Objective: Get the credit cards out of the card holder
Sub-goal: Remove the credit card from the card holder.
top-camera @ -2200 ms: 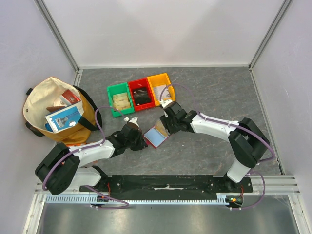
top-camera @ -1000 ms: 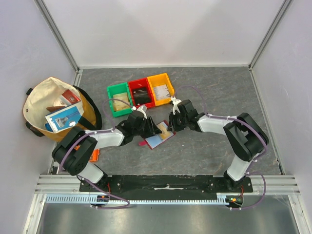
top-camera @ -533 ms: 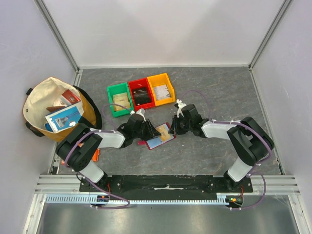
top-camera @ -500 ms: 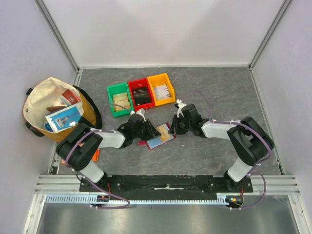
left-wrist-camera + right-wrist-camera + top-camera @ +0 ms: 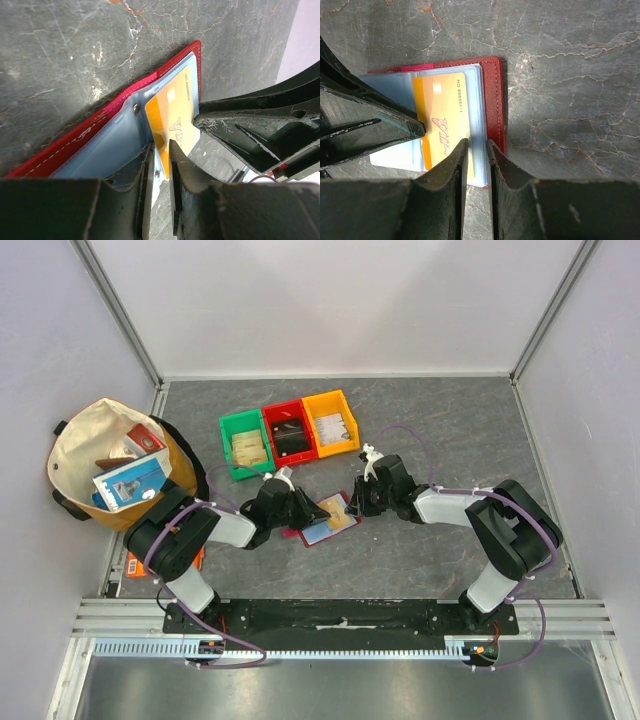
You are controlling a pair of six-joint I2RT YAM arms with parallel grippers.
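Where the card holder (image 5: 322, 531) lies: open and flat on the tabletop (image 5: 450, 430), about midway between its left and right edges.
Orange card (image 5: 440, 115): showing among the pale sleeves (image 5: 395, 85).
Your left gripper (image 5: 161, 150): fingers nearly together around the card's corner; you cannot tell if they grip.
Your right gripper (image 5: 476, 145): fingers slightly apart at the holder's sleeve edge, not clamped yet.

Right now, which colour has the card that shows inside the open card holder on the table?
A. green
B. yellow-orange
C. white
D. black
B: in the right wrist view the card under the pale clear sleeves of the red card holder is yellow-orange, with a printed number along one edge.
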